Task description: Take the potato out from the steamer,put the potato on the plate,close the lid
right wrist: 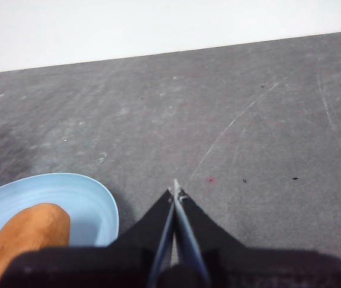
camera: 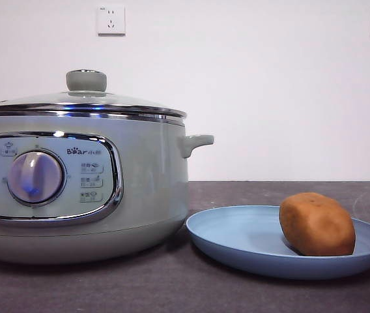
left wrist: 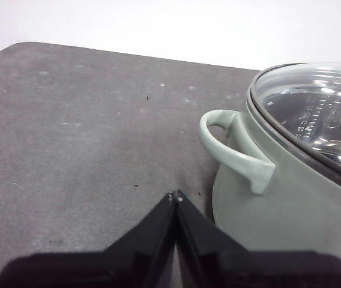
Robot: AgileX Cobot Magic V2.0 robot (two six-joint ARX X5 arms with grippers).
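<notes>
On the plate (camera: 237,242) the potato (camera: 316,223) lies lengthwise across; both grippers' jaws pressed together.

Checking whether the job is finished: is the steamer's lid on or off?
On. The lid sits level on the steamer, its steel rim flush all round; the left wrist view shows it seated too.

On my left wrist feed, the left gripper (left wrist: 175,195) is two matte black wedge-shaped jaws tapering to small pale metallic specks at the tips. My right gripper (right wrist: 175,191) looks the same: black, angular, with thin pale-grey inner edges.
</notes>
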